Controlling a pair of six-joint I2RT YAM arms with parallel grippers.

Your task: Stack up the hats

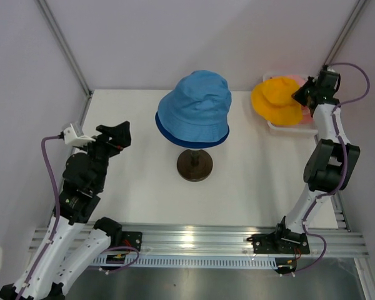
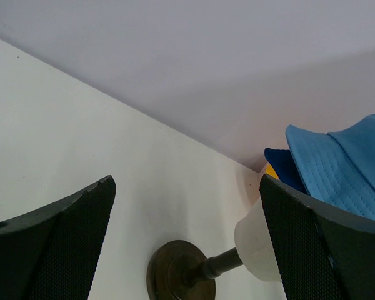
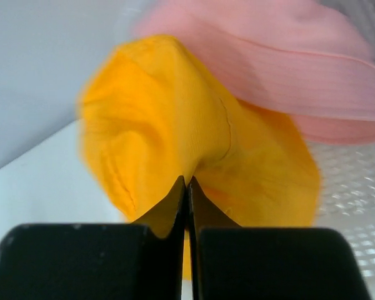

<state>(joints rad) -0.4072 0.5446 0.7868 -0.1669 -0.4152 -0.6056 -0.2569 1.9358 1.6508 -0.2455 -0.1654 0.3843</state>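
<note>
The white table [image 1: 250,187] lies bare around the stand's dark round base [image 1: 195,165]. On the cream mannequin head [image 2: 255,240], mid-table, the light blue hat [image 1: 195,100] sits crown up over the dark blue hat [image 1: 175,134], whose brim shows beneath. At the far right edge, the mesh basket [image 1: 292,128] holds the pink hat [image 3: 312,69]. The yellow-orange hat [image 1: 275,100] spreads leftward, pinched by the right gripper [image 3: 187,187]. The left gripper [image 2: 187,237] hangs spread wide, holding nothing, near the left edge.
</note>
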